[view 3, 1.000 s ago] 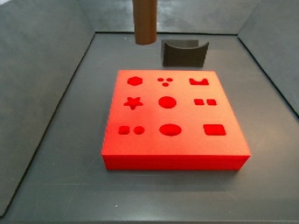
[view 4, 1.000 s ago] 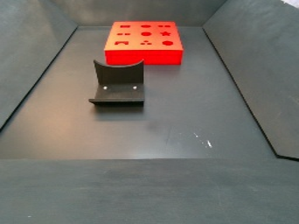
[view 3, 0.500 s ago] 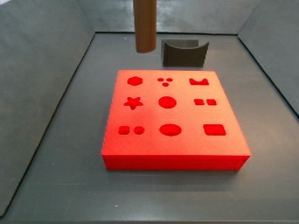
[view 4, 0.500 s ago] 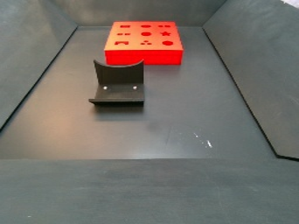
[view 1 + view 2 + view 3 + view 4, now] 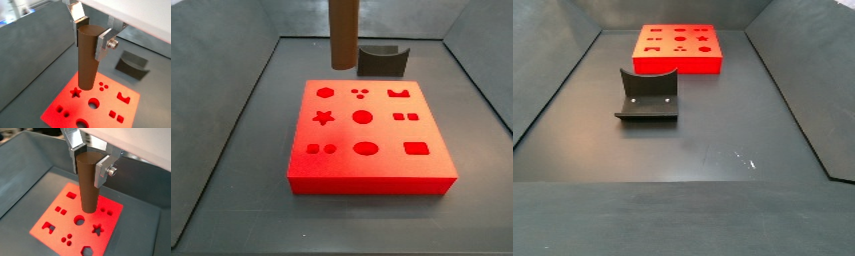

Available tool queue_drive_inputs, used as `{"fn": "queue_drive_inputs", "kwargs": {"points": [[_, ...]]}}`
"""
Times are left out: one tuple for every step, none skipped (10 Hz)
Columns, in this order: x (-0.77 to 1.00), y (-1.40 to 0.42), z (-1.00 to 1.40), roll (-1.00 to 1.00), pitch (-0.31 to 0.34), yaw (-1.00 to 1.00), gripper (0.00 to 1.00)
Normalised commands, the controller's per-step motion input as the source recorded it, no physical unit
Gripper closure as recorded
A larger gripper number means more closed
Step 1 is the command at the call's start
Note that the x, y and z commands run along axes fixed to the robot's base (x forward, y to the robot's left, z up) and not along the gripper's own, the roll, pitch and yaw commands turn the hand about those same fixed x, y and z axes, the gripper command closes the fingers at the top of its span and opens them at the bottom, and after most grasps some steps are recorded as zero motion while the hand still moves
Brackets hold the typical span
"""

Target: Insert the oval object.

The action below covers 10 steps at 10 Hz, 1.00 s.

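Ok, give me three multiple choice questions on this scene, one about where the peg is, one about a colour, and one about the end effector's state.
1. Where is the oval object?
A. Lying on the floor
B. Held upright above the red board
C. Seated in a hole

2. What colour is the board with shaped holes?
A. Red
B. Blue
C. Green

3. What is the end effector doing?
A. Open over nothing
B. Gripping the fixture
C. Shut on the oval object

Answers:
1 B: its lower end hangs clear of the board in both wrist views.
2 A: plainly red in every view.
3 C: silver fingers clamp its top.
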Motion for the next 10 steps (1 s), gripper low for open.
{"fn": "queue_drive_inputs", "kwargs": {"points": [[0.00,-0.05,-0.26,-0.03,0.000,-1.00,1.00],[0.00,-0.04,-0.33,-0.02,-0.003,-1.00,1.00],[0.00,-0.02,-0.33,-0.02,0.000,-1.00,1.00],[0.00,-0.01,-0.33,-0.02,-0.003,-1.00,1.00],[0.00,0.00,-0.38,-0.01,0.000,-1.00,1.00],[0.00,0.00,-0.38,0.00,0.000,-1.00,1.00],[0.02,-0.21,-0.09,0.00,0.014,-0.91,1.00],[0.00,-0.04,0.00,0.00,0.000,0.00,1.00],[0.36,-0.49,0.00,0.12,0.021,0.00,1.00],[0.69,-0.69,0.00,0.12,0.041,0.00,1.00]]}}
